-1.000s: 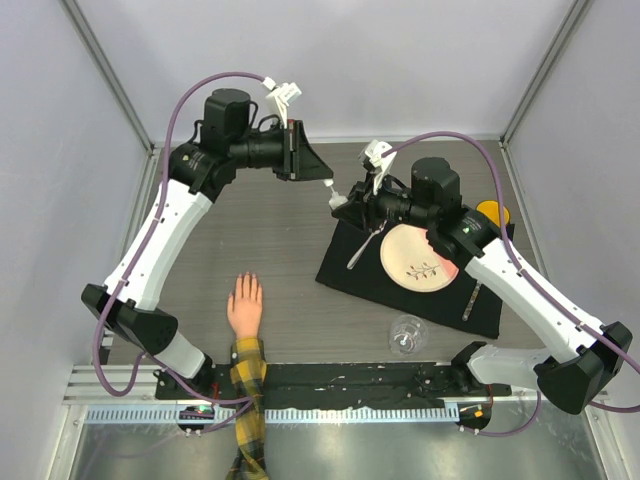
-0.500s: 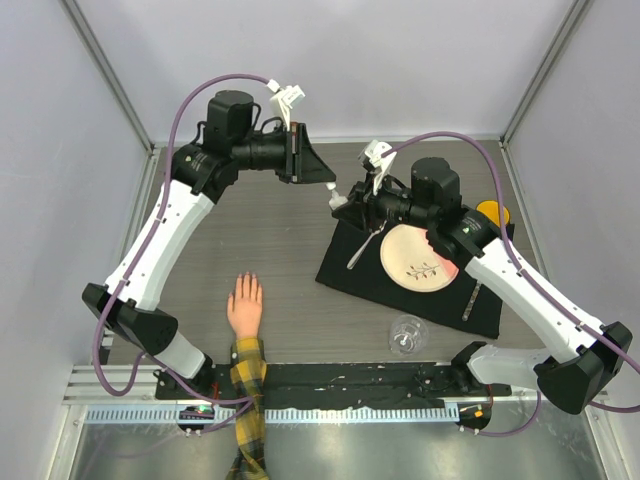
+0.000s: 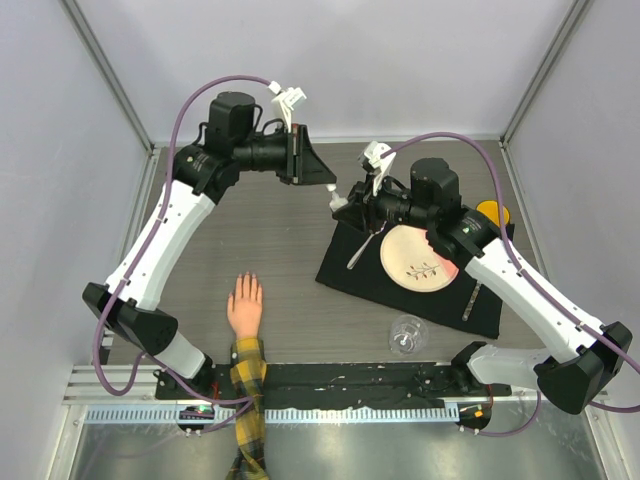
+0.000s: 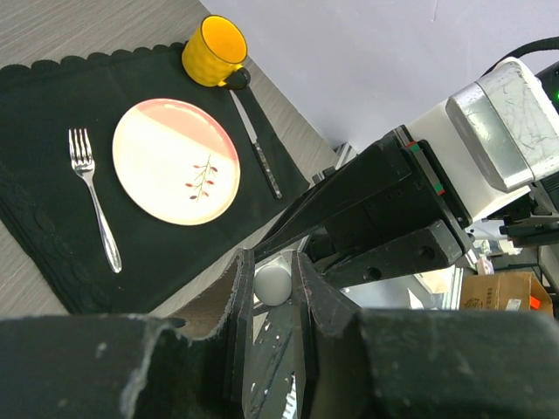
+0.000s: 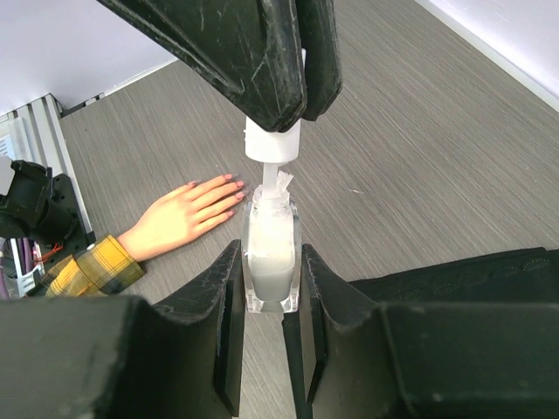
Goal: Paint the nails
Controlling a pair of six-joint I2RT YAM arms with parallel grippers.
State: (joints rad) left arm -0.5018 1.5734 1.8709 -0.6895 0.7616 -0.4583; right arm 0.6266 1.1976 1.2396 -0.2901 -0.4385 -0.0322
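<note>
The peach fake hand with a plaid sleeve lies palm down near the table's front; its tiny nails point toward the table's far side. The hand also shows in the right wrist view, where the nails look pinkish. My right gripper is shut on a clear bottle of whitish polish, held in the air above the table. My left gripper is shut on the bottle's white cap. The cap hangs right above the bottle's neck, with its brush at the opening.
A black placemat lies at the right with a round plate, a fork and a knife. A yellow cup stands at its far corner and a clear glass near its front edge.
My left gripper has edged very slightly down and to the right with the cap. The right arm and the hand have not moved.
</note>
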